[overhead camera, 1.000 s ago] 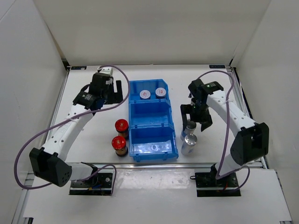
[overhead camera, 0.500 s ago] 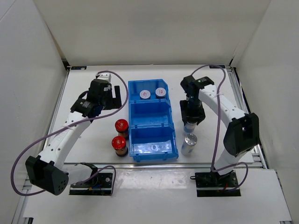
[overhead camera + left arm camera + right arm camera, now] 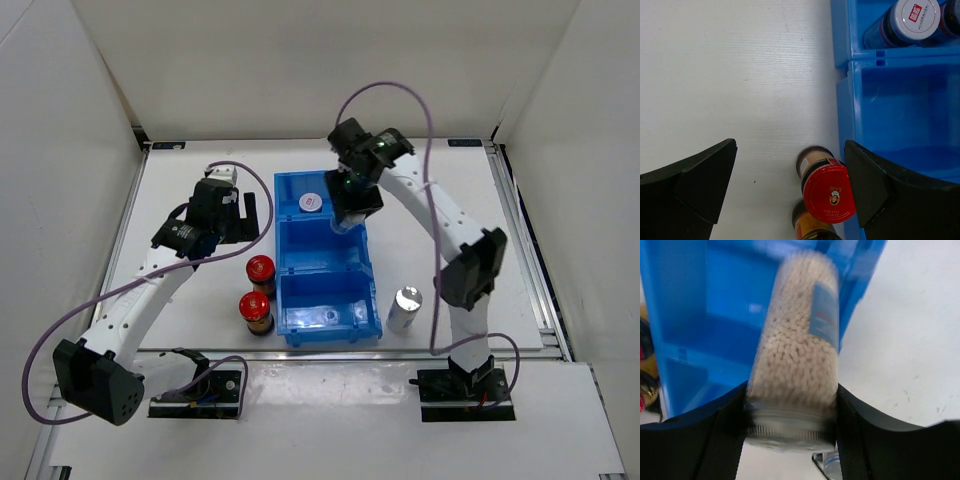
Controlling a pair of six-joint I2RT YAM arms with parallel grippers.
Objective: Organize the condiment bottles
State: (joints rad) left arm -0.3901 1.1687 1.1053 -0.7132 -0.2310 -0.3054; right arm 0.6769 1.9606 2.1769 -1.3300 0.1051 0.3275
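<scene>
Transfer of silver-capped bottle to blue bin
The bottle is clamped in the closed right fingers above the bin; it should be lowered upright into an unfilled compartment before release. The left fingers are wide open, empty.

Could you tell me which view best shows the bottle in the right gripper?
The right wrist view: the bottle fills the frame, clear, full of pale granules, blue-labelled, clamped in the right gripper. From the top external view the gripper hides nearly all of it. The left wrist view misses it.
</scene>
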